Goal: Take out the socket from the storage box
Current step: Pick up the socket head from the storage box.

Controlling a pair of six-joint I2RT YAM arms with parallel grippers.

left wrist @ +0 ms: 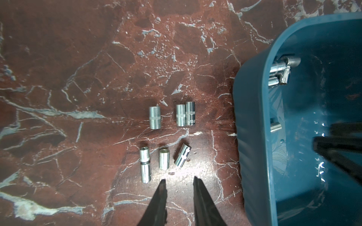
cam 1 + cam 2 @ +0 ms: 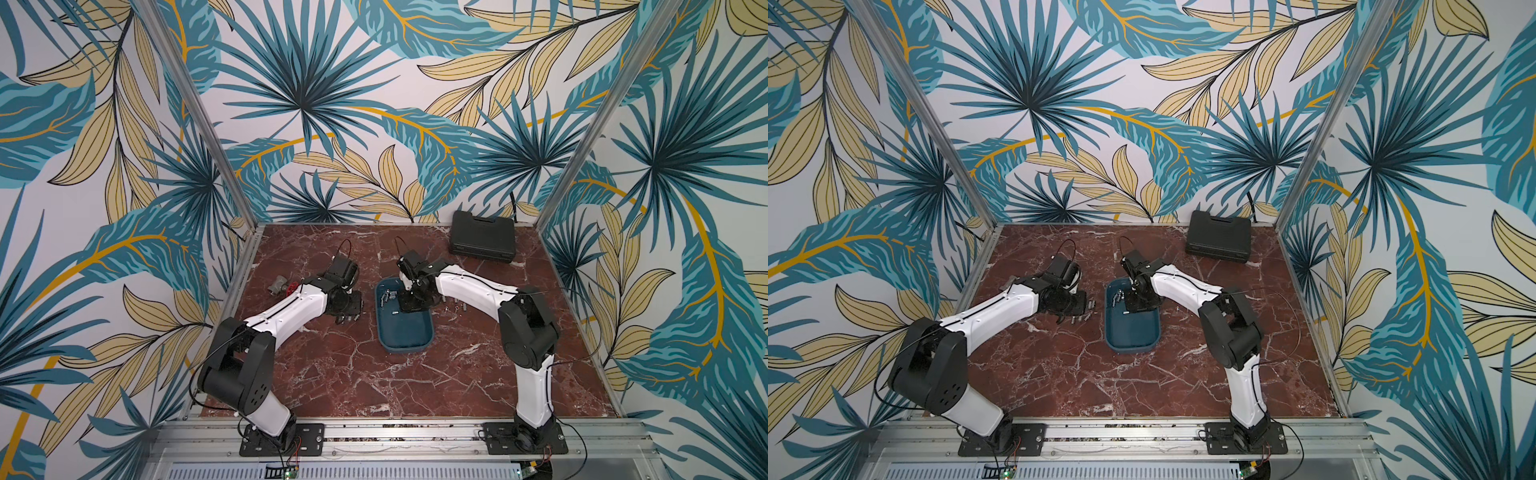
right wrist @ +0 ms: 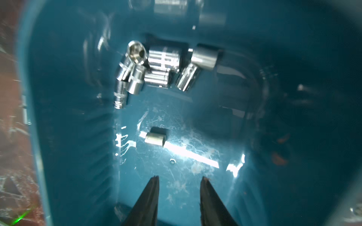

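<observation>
Socket [image 3: 155, 138], small chrome cylinder in teal plastic storage box [image 3: 68, 137], looks hard, slick: pinch its round flanks; your right claw [image 3: 179, 177] gapes empty, left claw [image 1: 179, 179] narrower, empty

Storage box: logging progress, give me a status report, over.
Left end effector open, empty, over table. Right end effector open, inside storage box. Lone socket ahead, unobstructed.
</observation>
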